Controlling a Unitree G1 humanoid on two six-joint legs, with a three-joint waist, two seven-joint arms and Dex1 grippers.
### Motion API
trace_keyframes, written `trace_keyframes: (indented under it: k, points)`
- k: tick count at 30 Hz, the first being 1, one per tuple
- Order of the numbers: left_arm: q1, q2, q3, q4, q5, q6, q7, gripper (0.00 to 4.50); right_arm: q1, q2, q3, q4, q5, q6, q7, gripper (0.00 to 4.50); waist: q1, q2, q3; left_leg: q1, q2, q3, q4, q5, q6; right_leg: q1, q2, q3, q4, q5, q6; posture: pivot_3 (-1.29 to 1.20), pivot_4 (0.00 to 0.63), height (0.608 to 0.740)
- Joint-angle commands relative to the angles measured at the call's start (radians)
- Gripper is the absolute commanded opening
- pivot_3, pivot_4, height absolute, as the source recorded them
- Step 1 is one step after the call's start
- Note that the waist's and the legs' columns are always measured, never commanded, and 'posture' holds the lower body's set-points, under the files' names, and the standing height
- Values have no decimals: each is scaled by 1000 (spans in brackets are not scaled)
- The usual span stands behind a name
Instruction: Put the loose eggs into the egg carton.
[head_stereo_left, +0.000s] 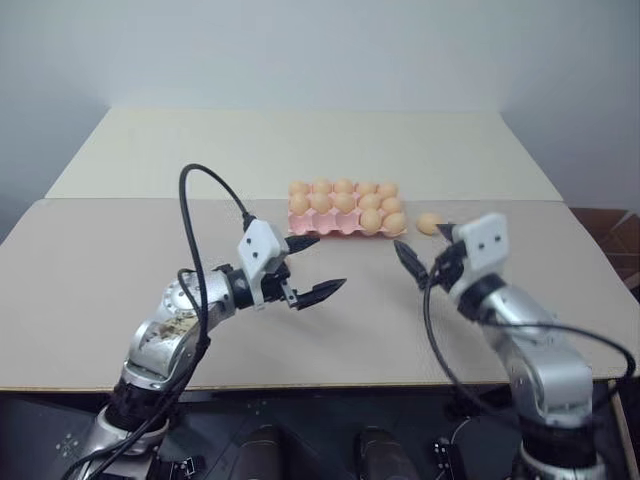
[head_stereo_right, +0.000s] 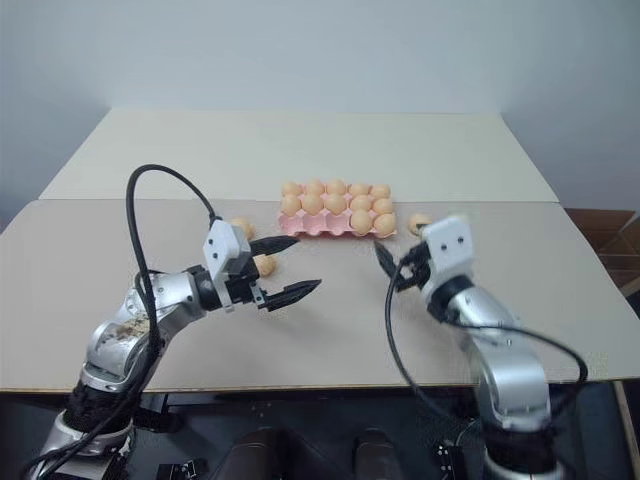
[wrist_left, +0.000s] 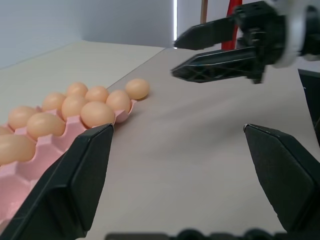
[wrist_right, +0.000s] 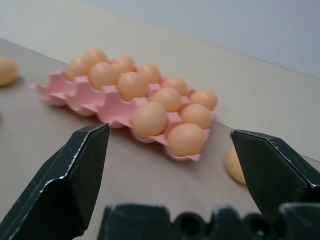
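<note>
pink egg carton (head_stereo_left: 343, 222) sits mid-frame on the tabletop (head_stereo_left: 120, 290); one loose egg (head_stereo_left: 429, 223) lies just right of it. left tool (head_stereo_left: 318, 265) and right tool (head_stereo_left: 424, 250) hover agape, empty.

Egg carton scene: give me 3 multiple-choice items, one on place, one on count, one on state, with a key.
1. Where does the pale orange loose egg nearest the right pincer lie?
A. On the beige table, just right of the pink moulded egg carton
B. In a carton cell
C. Between the pincer's fingers

2. How many eggs sit in the carton's row nearest the robot?
A. None
B. Two
C. Five

3. What state are the left pincer and the right pincer in?
A. Both shut on eggs
B. Left shut, right open
C. Both open and empty

Key:
1 A: the egg rests on the table beside the carton's right end.
2 B: only the two right-hand cells of that row are filled.
3 C: each wrist view shows fingers spread wide with nothing between them.
</note>
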Motion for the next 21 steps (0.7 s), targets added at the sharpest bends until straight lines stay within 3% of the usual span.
trace_keyframes:
  k: [1, 6, 16, 21]
  points:
    - [-31, -12, -5, -22, 4, 15, 18, 4500, -100, -59, 18, 175, -75, -41, 7, 4489, 0, 0, 0, 0, 0, 1, 0, 0, 0, 0, 0, 0, 0, 0, 0, 0, 150, 740]
    - [-40, -21, -6, -36, -1, 32, 28, 4500, -257, -121, 92, 493, -170, -192, 67, 4489, -2, 0, 0, 0, 0, 5, 0, 0, 0, 0, 0, 0, 0, 0, 0, 0, 150, 740]
    - [2, -10, 15, -75, -15, 49, 37, 4500, -600, -122, 206, 1140, -298, -424, 215, 4489, -9, 1, 1, -1, 0, 6, 0, 0, 0, -1, 0, 1, 0, 0, 0, 0, 150, 740]
    - [8, -3, 25, -81, -19, 53, 43, 4500, -698, -105, 248, 1351, -355, -518, 245, 4489, -8, 1, 1, -1, 0, 6, 0, 0, 0, -1, -1, 1, 0, 0, 0, 0, 150, 740]
